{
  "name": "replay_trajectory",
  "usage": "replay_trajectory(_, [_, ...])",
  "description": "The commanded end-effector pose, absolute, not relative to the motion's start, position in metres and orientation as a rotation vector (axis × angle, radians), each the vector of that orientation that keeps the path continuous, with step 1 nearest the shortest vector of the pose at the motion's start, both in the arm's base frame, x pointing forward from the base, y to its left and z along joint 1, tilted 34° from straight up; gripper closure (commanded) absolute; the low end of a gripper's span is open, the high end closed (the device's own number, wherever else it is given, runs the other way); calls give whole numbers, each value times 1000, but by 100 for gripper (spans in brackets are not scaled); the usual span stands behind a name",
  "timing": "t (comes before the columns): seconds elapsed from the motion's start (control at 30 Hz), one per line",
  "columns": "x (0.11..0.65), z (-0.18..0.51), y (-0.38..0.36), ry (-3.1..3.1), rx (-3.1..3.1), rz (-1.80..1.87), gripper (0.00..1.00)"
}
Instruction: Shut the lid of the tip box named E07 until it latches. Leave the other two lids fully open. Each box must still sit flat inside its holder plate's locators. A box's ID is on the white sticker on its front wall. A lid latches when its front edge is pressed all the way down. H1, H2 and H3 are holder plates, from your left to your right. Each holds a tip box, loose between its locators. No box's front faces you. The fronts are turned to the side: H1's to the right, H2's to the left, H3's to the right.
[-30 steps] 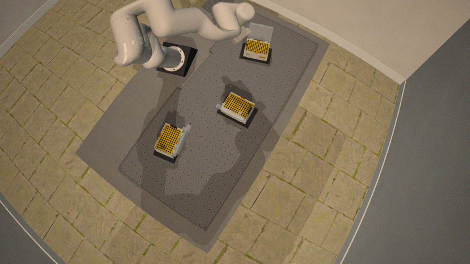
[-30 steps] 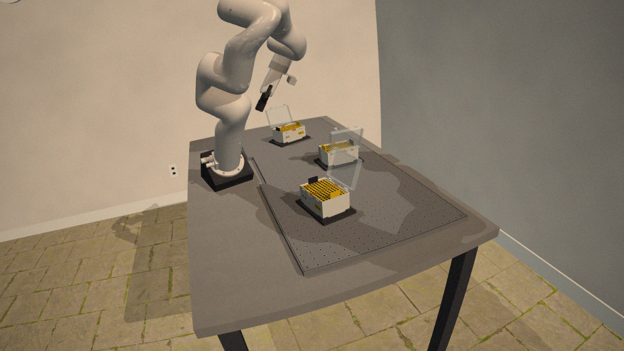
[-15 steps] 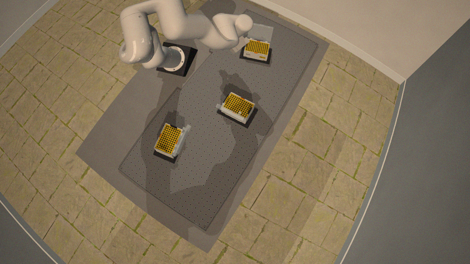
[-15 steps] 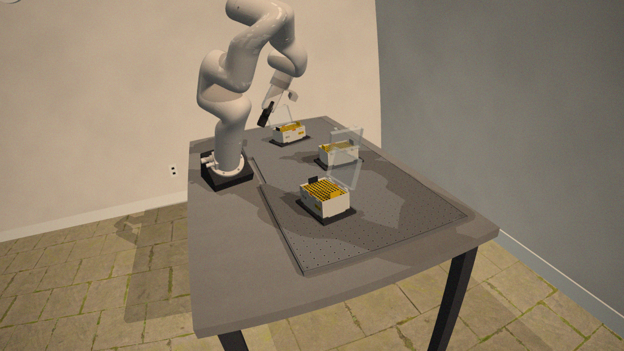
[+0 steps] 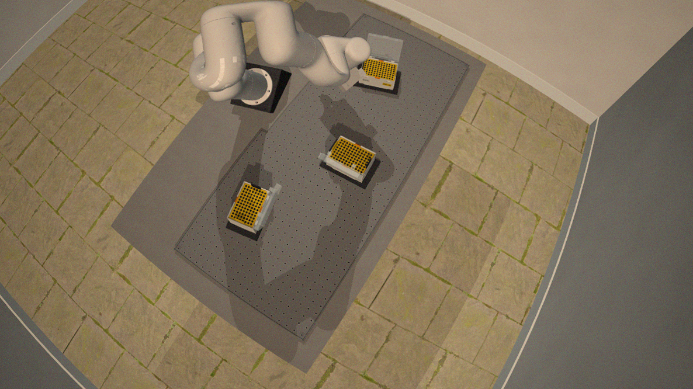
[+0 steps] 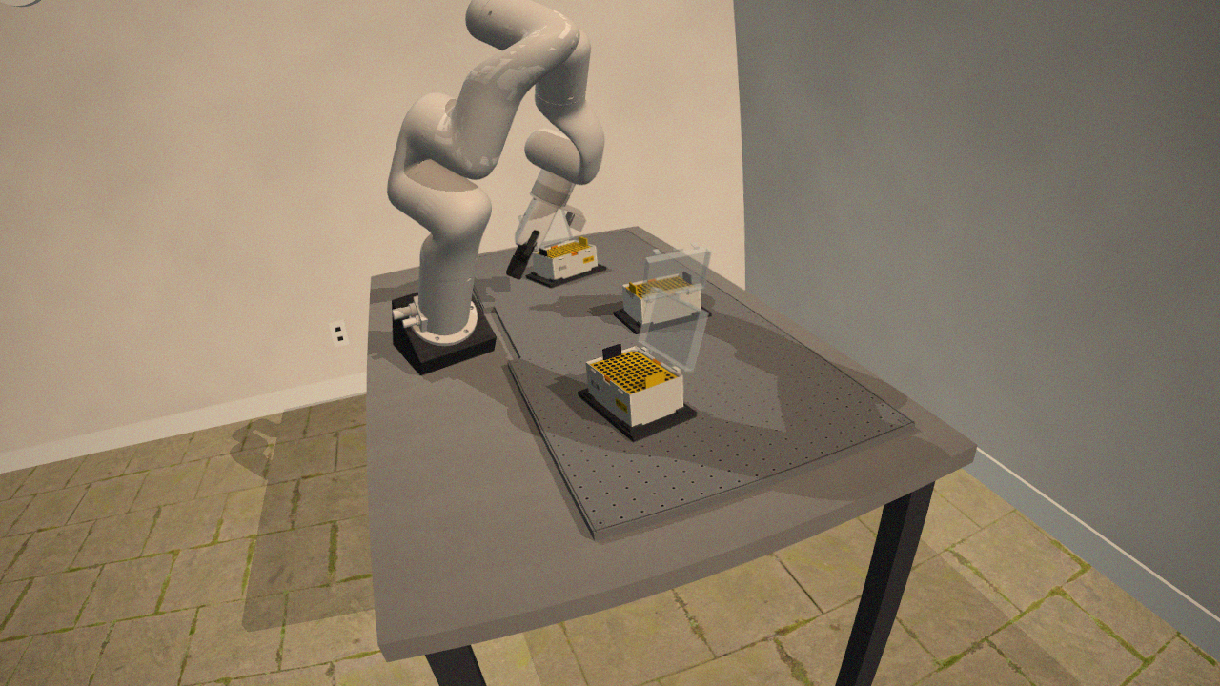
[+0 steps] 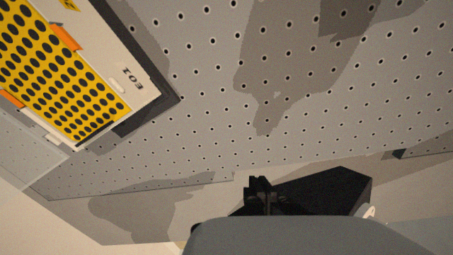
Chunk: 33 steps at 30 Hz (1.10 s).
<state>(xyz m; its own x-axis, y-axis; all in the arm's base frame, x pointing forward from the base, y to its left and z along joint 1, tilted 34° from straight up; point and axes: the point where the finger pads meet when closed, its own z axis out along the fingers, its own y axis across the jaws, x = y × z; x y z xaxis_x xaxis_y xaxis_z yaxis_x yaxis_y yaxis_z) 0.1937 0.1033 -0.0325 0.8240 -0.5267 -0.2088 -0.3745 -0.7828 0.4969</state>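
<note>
Three white tip boxes with yellow tip racks sit on dark holder plates on the perforated board (image 5: 310,244) (image 6: 724,426) (image 7: 318,88). The far box (image 5: 379,69) (image 6: 562,260) (image 7: 53,78) carries a sticker (image 7: 132,79) reading E01. Its clear lid (image 5: 384,45) (image 7: 21,156) stands open. The middle box (image 5: 350,154) (image 6: 660,293) and the near box (image 5: 248,205) (image 6: 635,383) also have raised clear lids; their stickers are too small to read. My gripper (image 6: 521,253) (image 7: 255,189) is shut and empty. It hangs low beside the E01 box, on the side toward the arm's base.
The arm's black base (image 5: 261,87) (image 6: 438,336) (image 7: 329,191) stands on the grey table beside the board. The arm arches over the far end of the board. The table edge and a wall lie just beyond the far box.
</note>
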Motion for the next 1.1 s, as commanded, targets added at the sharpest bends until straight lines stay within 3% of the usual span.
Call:
replay_trajectory(0.0, [197,-53,91,-670,2567,-467,100])
replay_trajectory(1.07, [198,-70,80,-670,2567,-467,100])
